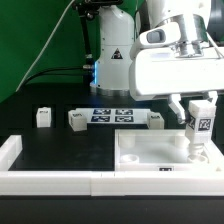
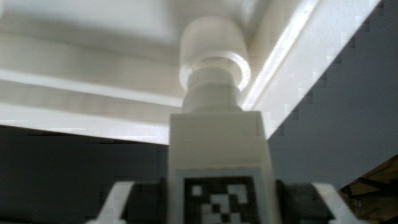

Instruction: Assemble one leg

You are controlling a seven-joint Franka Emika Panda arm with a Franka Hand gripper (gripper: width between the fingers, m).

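- Leg (image 1: 201, 124) upright at the exterior view's right, round stem pointing down at the right side of the panel (image 1: 150, 152). I can't tell if the stem has entered a hole.
- End effector (image 1: 200, 110) closed on the leg's block, fingers (image 2: 121, 203) flanking both sides.
- My worry: a slight tilt or offset could jam the stem on the rim, or the block could slip in the grip.
- Three spare legs (image 1: 77, 119) and the marker board (image 1: 112, 116) lie farther back on the surface (image 1: 70, 145), two of the legs right at the board's ends.
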